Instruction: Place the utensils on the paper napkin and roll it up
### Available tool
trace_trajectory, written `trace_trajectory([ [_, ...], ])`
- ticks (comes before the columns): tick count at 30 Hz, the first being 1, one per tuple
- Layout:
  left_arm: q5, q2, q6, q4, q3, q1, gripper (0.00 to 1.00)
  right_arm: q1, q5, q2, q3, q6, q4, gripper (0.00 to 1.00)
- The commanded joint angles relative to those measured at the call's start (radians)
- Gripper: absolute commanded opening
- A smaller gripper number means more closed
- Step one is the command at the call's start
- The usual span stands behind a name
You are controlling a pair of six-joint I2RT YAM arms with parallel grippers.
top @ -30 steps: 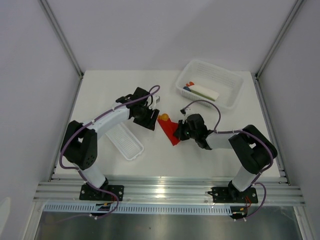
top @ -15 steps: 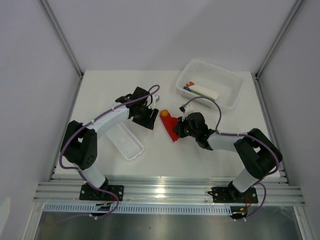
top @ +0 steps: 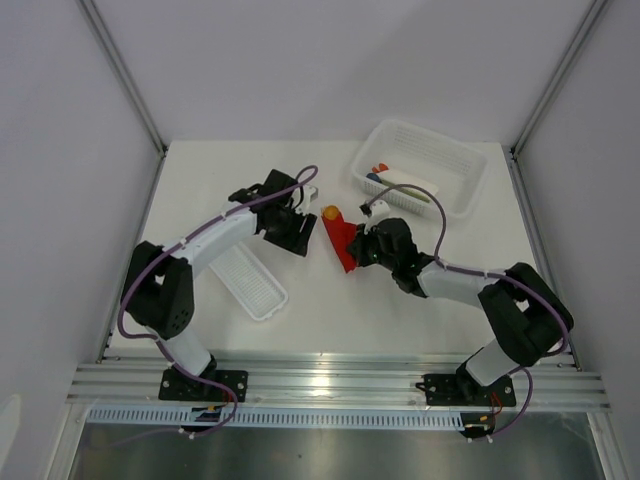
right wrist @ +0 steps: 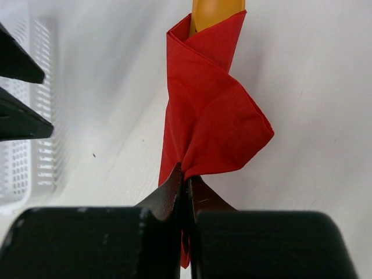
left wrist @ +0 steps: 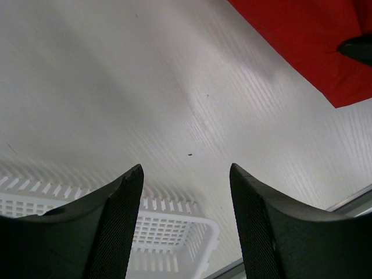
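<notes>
The red paper napkin (top: 343,243) hangs folded over above the table's middle, with an orange utensil head (top: 330,212) sticking out of its far end. In the right wrist view the napkin (right wrist: 209,110) wraps the orange utensil (right wrist: 216,10). My right gripper (right wrist: 186,177) is shut on a fold of the napkin; it also shows in the top view (top: 362,247). My left gripper (top: 303,232) is open and empty, just left of the napkin. In the left wrist view its jaws (left wrist: 186,174) stand wide apart over bare table, with the napkin (left wrist: 302,40) at the upper right.
A narrow white tray (top: 250,281) lies left of the napkin, and shows in the left wrist view (left wrist: 168,232). A white mesh basket (top: 420,168) with white, blue and green items stands at the back right.
My right gripper has moved up, carrying the folded napkin and the orange utensil toward the back. My left gripper has shifted slightly back.
</notes>
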Motion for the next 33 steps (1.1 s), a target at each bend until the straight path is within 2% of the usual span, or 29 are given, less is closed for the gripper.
trace_trajectory([
  [1, 0.042, -0.066, 0.031, -0.034, 0.097, 0.035, 0.65, 0.007, 0.056, -0.103, 0.089, -0.039, 0.024, 0.00],
  [8, 0.230, -0.144, 0.082, -0.151, 0.282, 0.059, 0.73, 0.020, 0.095, -0.249, 0.160, -0.065, 0.026, 0.00],
  [17, 0.471, -0.242, 0.088, -0.181, 0.512, 0.059, 0.82, 0.034, 0.073, -0.399, 0.227, -0.073, 0.110, 0.00],
  [25, 0.513, -0.280, 0.080, -0.178, 0.623, 0.021, 0.86, 0.050, -0.036, -0.457, 0.275, -0.059, 0.220, 0.00],
  [33, 0.552, -0.230, 0.047, -0.157, 0.784, 0.003, 0.88, 0.073, -0.086, -0.450, 0.308, -0.051, 0.322, 0.00],
])
